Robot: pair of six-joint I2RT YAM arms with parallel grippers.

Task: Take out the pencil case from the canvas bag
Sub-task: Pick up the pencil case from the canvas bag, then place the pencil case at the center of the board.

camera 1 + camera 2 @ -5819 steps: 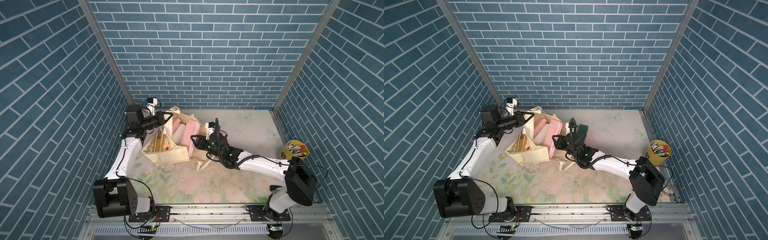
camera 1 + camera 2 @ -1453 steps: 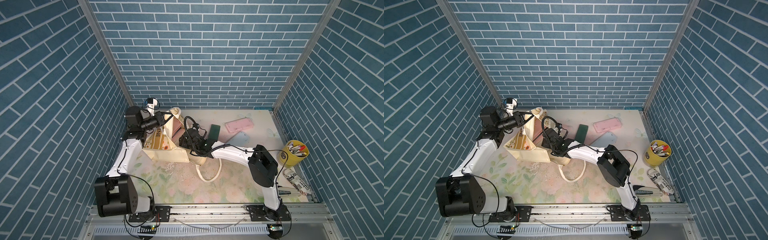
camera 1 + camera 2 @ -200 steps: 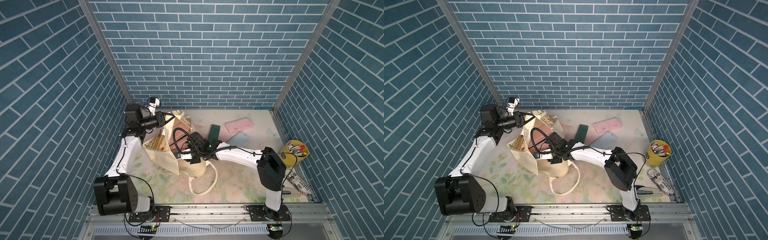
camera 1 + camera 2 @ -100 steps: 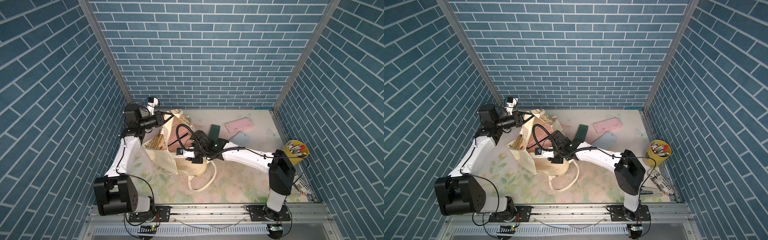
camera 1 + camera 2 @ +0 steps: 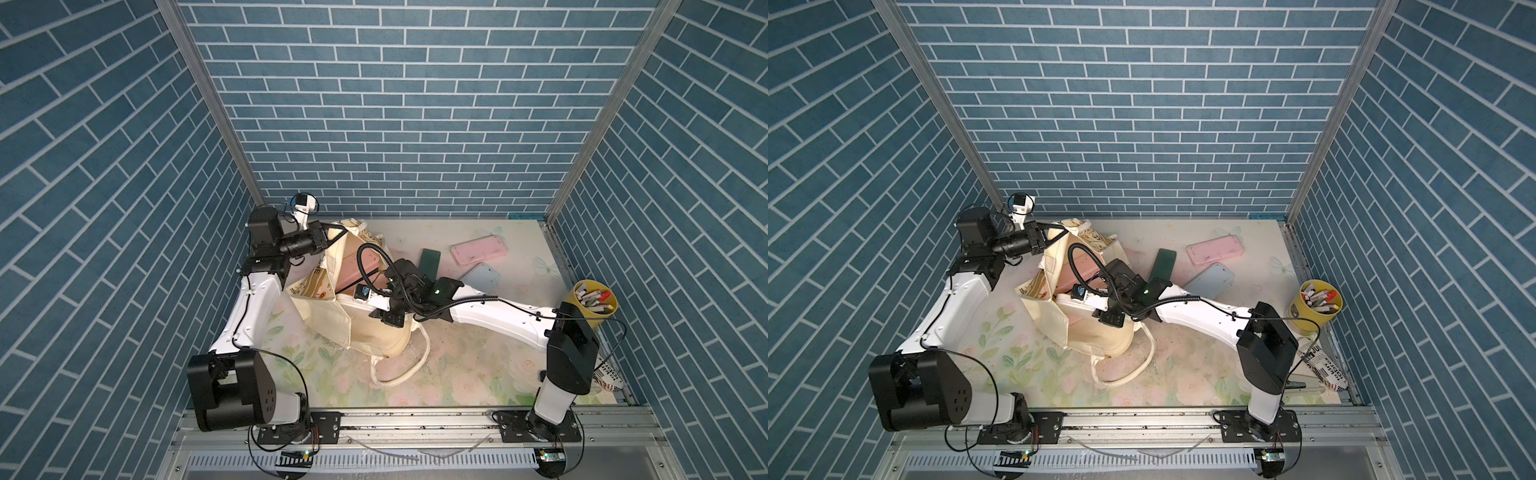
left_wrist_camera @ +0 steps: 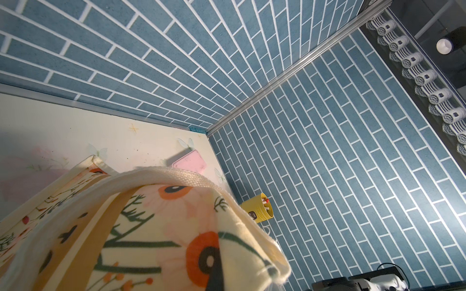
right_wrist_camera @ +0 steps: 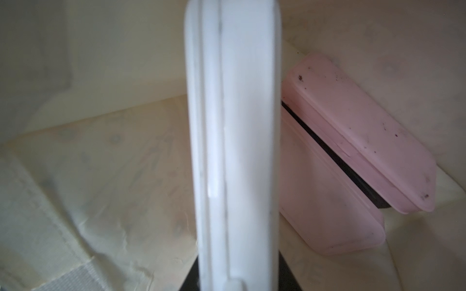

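Currently mid-extraction: white pencil case [image 7: 234, 138] clamped in the right claw [image 7: 237, 278], within the opening of the bag [image 5: 374, 332].
3 cases (pink case [image 5: 478, 253], blue case [image 5: 481, 279], green case [image 5: 428, 262]) lie out on the table [image 5: 478, 374]; the inner pink case [image 5: 357, 270] sits in the bag just beside the white one, so 2 appear left to clear the rim. Left claw [image 5: 337, 233] is closed on the raised strap [image 6: 164, 176], holding the mouth open. Free table lies toward the front right; the back wall [image 5: 395, 166], pen cup [image 5: 594, 299] and loose strap [image 5: 411, 365] bound the exit path. Soft bag fabric may snag.
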